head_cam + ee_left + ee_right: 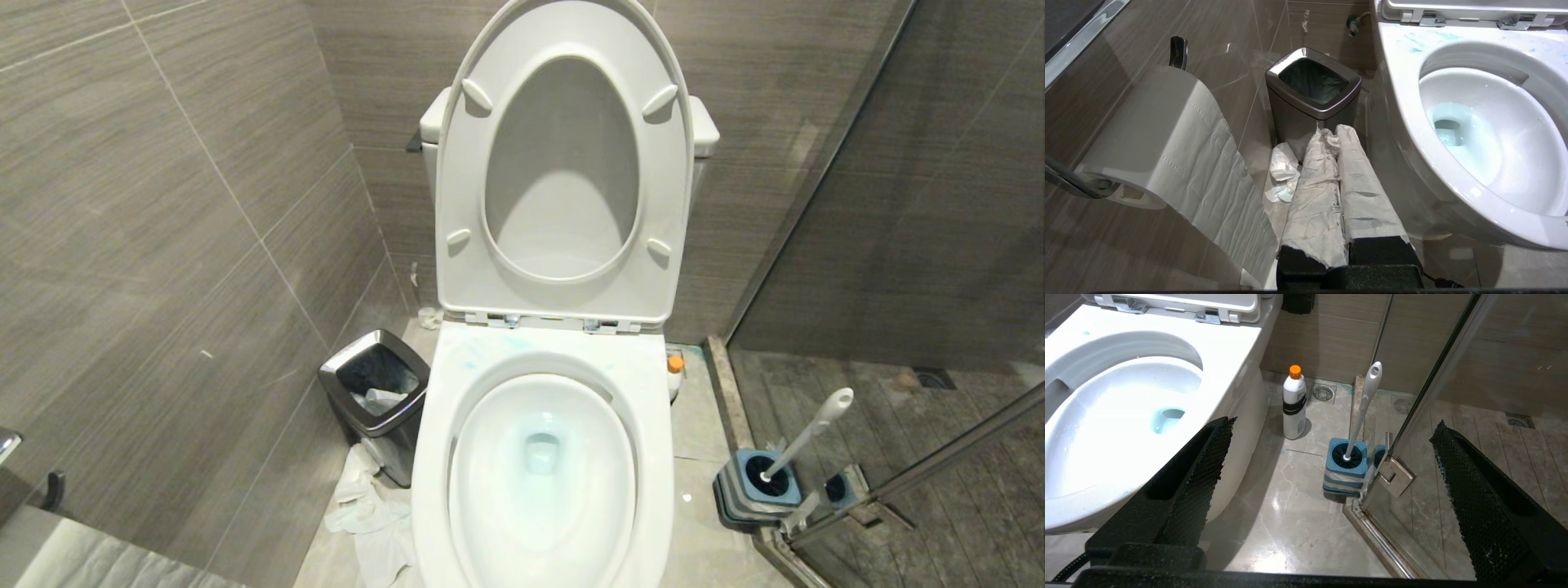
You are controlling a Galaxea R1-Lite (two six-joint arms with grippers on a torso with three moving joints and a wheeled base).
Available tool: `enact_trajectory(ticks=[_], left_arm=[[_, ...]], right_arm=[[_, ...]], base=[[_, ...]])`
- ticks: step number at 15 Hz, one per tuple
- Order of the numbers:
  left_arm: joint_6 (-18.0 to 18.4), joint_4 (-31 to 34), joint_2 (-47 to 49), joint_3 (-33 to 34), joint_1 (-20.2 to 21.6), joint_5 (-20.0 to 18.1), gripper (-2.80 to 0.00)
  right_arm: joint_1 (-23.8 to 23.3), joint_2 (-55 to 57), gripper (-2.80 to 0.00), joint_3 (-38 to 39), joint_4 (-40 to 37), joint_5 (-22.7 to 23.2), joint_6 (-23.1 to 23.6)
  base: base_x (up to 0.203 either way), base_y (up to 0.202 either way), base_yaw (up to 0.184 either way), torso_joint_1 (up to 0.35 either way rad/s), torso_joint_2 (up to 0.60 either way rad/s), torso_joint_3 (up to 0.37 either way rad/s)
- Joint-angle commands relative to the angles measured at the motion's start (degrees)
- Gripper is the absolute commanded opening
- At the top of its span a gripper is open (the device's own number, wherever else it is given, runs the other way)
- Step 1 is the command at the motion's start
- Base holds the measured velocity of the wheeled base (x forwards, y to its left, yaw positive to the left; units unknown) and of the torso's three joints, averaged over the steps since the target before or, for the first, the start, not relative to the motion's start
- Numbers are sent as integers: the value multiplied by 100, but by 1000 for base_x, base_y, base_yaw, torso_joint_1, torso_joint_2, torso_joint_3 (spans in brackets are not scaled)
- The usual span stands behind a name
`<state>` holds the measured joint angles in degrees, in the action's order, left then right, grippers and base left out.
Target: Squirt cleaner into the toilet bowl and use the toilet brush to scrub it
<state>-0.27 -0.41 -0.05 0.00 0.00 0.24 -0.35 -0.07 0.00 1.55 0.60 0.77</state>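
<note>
- Two grippers wait low on either side of the toilet bowl (543,465), neither arm showing in the head view; the seat and lid stand raised against the cistern.
- Right gripper (1331,486): black textured fingers spread as wide as they go, holding nothing, above the floor on the bowl's right flank.
- Left gripper (1341,183): paper-wrapped fingers pressed together with nothing between them, parked between the toilet paper roll (1163,134) and the bowl, pointing toward the steel-rimmed waste bin (1312,87).
- Cleaner bottle (1294,402), orange cap up, stands upright on the floor just beside the bowl's right side, ahead of the right gripper and slightly toward the bowl; its long axis is vertical.
- Toilet brush (1365,404) sits in its blue-and-grey holder (1345,473) by the glass shower door, handle leaning back, well apart from the left gripper.
- Judgement: the right arm is plainly the nearer for both items; a level, sideways grasp on the bottle's body looks like the first call.
- Turquoise smears already mark the rim, and the water is tinted.
</note>
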Motion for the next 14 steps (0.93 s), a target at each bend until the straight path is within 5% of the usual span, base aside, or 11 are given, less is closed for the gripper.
enact_trajectory(ticks=[1,14], left_arm=[[-8,-2,5,35,0,2,-280],[-4,-2,5,35,0,2,-280]], right_arm=[[0,-1,0,62,3,2,2],[0,-2,0,62,3,2,2]], base=[[0,0,0,0,0,0],[0,0,0,0,0,0]])
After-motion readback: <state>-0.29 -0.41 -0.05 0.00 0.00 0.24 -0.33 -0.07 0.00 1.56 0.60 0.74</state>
